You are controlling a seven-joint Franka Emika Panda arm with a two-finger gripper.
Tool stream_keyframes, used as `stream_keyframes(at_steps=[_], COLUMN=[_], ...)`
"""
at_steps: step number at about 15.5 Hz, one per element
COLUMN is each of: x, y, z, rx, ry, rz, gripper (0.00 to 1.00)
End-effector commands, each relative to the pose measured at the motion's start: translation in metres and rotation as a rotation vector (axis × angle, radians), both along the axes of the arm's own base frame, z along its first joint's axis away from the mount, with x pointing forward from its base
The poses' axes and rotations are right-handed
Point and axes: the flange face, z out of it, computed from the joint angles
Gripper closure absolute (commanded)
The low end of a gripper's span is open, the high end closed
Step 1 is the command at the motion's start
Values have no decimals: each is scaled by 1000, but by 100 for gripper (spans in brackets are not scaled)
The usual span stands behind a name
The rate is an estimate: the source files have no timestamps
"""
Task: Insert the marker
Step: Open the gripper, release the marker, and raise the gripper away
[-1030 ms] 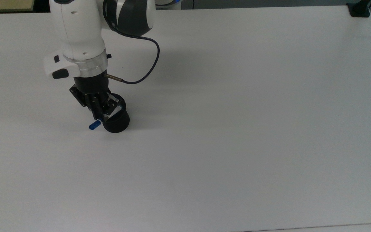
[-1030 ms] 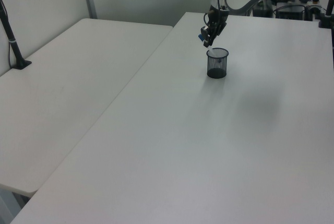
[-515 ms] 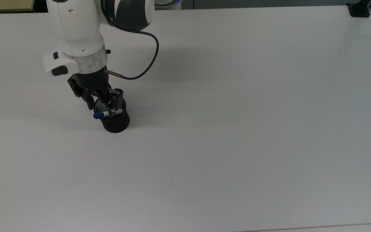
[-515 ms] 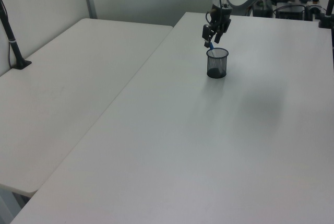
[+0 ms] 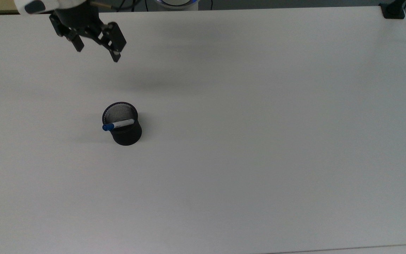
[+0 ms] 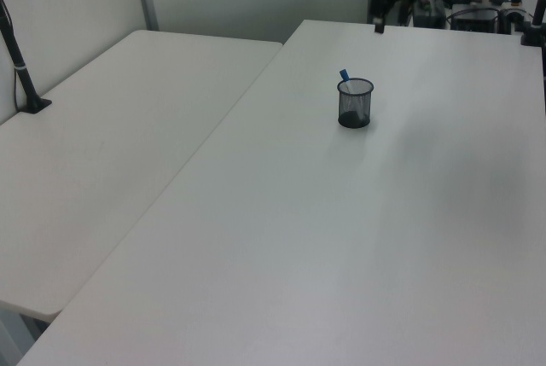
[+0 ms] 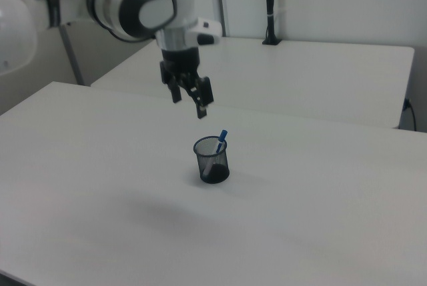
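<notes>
Top view first: my black two-finger gripper (image 5: 97,47) hangs high near the top view's upper left, jaws spread wide, nothing between them, well apart from the black mesh cup (image 5: 122,123) out on the white table (image 5: 259,141). The slim white-barrelled marker with the blue cap (image 5: 117,124) sits in that cup, slanted, cap end poking past the rim on the top view's left. Risk, as I read it: the marker leans on one side, so a bump from my arm could tip the light cup or flick the marker out. Left view now: the cup (image 6: 355,102) stands upright, the blue cap (image 6: 344,75) just above the rim; my gripper (image 6: 379,23) is probably the dark shape at the table's far edge, though I can't be sure there. Right view: gripper (image 7: 189,103) above and to the right view's left of the cup (image 7: 211,160), fingers parted and empty, marker (image 7: 217,146) resting against the rim, tilted. The count: one marker, one cup, one gripper, and one more white table (image 7: 320,73) alongside.
</notes>
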Motion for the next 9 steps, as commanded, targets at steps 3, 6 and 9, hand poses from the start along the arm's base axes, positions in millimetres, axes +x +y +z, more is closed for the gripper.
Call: stream_keyframes(at_steps=[3, 6, 9], x=[-13, -13, -17], y=[45, 35, 26], z=[11, 11, 14], rx=[-32, -39, -38], ry=[64, 63, 65], rz=[116, 137, 116], gripper=[0, 0, 0])
